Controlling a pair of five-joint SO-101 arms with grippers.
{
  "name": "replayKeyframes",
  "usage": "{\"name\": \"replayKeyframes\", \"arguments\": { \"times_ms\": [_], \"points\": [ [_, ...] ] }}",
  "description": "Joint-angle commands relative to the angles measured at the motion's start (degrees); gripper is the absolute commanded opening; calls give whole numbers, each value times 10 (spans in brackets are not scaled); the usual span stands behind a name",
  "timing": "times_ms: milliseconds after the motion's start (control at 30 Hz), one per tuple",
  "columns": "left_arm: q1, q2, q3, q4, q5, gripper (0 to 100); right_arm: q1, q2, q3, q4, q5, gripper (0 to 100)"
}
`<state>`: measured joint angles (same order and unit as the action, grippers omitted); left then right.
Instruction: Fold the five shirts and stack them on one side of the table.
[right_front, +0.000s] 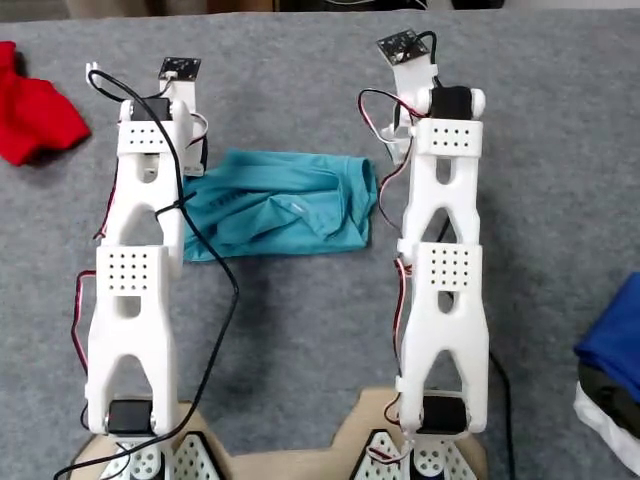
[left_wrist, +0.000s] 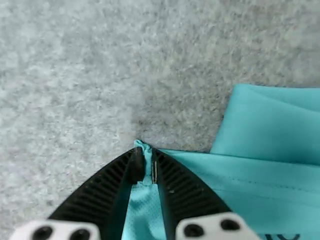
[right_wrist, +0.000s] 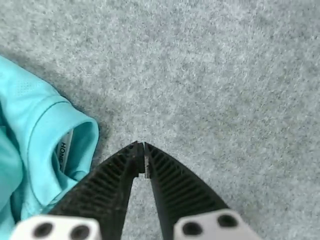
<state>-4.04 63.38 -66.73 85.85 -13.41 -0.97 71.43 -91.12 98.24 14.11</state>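
Teal shirt (right_front: 275, 205) centre of high view on bench (right_front: 300, 340), my left end effector (left_wrist: 145, 159) pinching its edge, right end effector (right_wrist: 141, 151) closed on nothing.

In the high view the left arm (right_front: 140, 200) covers the left edge of the teal shirt (right_front: 280, 205), so I can't see that hem. The red shirt (right_front: 35, 115) is cut by the frame's left edge, and the blue, dark and white pile (right_front: 615, 345) by the right edge; I can't count its pieces. In the left wrist view, the left end effector (left_wrist: 146, 159) hides how much cloth it pinches.
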Motion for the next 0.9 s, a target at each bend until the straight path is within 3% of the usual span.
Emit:
{"name": "replayKeyframes", "arguments": {
  "times_ms": [0,300,533,867],
  "points": [
    [25,-27,-75,40,-3,20,-3,-1,-1,-11,6,12],
    [112,-55,-292,149,0,20,57,-2,-1,-37,7,15],
    [190,-102,-289,149,84,20,62,-2,-1,-39,9,15],
    [296,-135,-203,149,86,20,83,-2,0,-47,9,16]
  ]
}}
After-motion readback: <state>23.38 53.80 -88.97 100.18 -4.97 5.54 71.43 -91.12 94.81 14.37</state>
